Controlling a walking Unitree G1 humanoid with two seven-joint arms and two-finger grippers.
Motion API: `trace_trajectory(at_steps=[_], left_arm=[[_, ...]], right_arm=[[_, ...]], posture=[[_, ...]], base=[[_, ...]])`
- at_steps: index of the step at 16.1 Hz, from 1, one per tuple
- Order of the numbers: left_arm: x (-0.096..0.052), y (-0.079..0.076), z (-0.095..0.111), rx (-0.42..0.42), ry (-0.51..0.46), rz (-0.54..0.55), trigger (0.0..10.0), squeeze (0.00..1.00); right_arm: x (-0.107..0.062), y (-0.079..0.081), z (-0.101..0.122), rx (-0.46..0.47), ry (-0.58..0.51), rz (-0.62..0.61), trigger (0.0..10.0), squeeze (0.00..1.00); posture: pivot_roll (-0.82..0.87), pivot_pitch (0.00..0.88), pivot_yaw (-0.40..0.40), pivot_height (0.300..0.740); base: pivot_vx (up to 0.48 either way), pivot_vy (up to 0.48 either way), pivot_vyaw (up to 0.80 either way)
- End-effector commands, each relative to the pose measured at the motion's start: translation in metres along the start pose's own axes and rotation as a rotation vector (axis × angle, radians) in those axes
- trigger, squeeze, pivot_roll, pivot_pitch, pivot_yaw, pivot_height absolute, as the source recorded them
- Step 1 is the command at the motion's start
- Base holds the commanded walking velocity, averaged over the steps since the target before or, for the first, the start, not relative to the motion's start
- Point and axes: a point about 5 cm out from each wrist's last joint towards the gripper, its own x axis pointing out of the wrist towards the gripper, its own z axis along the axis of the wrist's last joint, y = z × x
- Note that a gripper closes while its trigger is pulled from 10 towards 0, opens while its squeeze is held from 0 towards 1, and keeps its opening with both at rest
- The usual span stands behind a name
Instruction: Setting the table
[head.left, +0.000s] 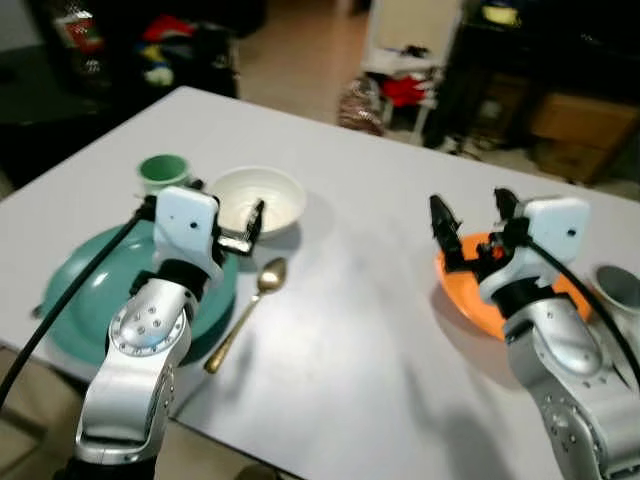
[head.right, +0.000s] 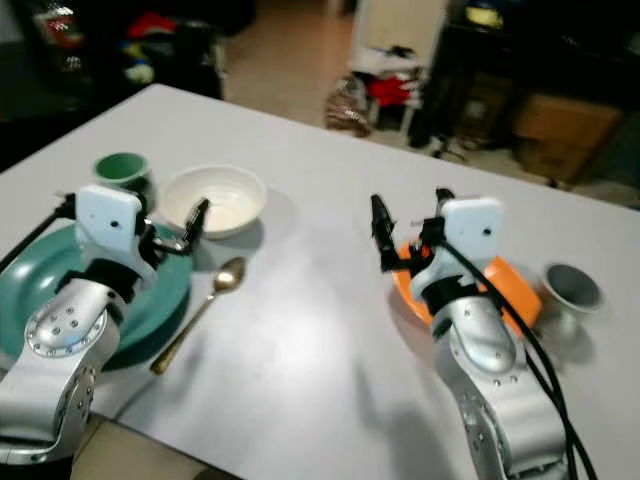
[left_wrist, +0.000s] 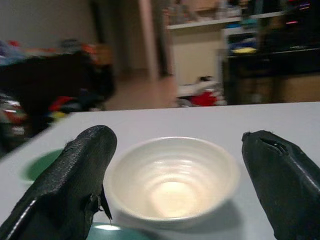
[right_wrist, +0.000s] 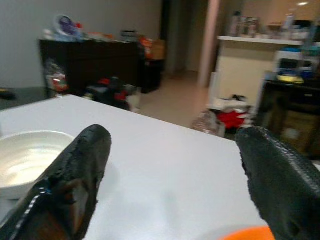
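Two silver arms bent forward, left gripper (left_wrist: 175, 185) fingers spread apart, right gripper (head.left: 472, 228) raised, fingers spread apart

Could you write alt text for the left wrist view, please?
A white bowl sits on a pale table, framed between the left gripper's two open black fingers. A cluttered, blurred room lies beyond.

Legible text, labels, brands, numbers, signs: none. The bowl (head.left: 258, 198), cup (head.left: 162, 172), plates and spoon (head.left: 246, 312) on the tabletop (head.left: 340, 330) carry no readable marking. The casings of both arms are plain. Items on the shelves and furniture in the background are too blurred and too small for any lettering to be made out.
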Motion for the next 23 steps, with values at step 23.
trace_trajectory(at_steps=[23], left_arm=[[-0.002,-0.007,-0.008,-0.072,0.067,-0.071,10.0,0.0]], right_arm=[[-0.001,-0.003,-0.017,0.092,0.017,-0.074,10.0,1.0]], posture=[[0.0,0.0,-0.05,0.74]], base=[[0.0,0.0,0.8]])
